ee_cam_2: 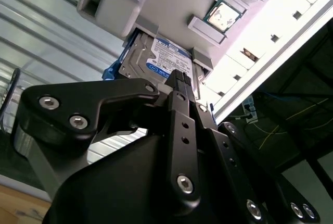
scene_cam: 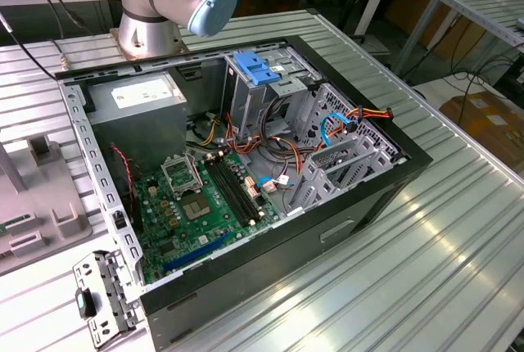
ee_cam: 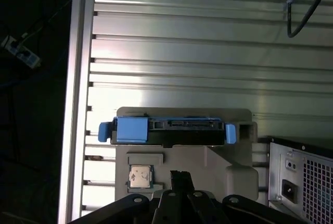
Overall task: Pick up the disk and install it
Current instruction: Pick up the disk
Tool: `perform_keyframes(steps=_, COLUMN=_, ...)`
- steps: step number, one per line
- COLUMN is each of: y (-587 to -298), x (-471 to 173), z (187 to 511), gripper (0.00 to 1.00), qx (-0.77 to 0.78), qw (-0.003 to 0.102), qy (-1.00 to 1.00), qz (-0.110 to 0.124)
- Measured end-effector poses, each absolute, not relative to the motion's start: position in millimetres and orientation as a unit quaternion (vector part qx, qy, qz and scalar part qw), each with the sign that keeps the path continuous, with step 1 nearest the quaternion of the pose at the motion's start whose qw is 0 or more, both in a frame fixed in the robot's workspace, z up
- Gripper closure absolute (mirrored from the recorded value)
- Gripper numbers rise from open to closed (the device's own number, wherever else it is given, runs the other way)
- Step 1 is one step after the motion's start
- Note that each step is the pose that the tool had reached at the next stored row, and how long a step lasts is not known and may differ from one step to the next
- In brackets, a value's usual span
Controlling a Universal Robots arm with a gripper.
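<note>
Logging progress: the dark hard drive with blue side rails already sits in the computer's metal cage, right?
No: the dark hard drive with blue side rails sits in the grey plastic holder on the ribbed metal table, as the first wrist view shows.

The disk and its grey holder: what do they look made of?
The disk: dull grey metal body, seemingly cast, with a glossy white-and-blue paper label. Its side rails: bright blue, smooth, likely moulded plastic. The grey holder: matt, rounded edges, probably plastic; I cannot tell more.
</note>
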State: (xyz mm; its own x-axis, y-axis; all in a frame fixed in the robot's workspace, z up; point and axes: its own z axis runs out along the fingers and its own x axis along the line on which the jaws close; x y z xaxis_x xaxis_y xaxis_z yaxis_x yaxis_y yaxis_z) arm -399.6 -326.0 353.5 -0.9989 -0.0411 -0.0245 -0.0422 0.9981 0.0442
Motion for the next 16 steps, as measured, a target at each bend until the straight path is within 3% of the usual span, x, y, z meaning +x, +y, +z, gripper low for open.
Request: perform_keyframes(steps=16, y=-325.9, x=-399.6, z=353.5, gripper=0.89, qx=-0.04, qw=0.011, qy=0.999, qz=0.023)
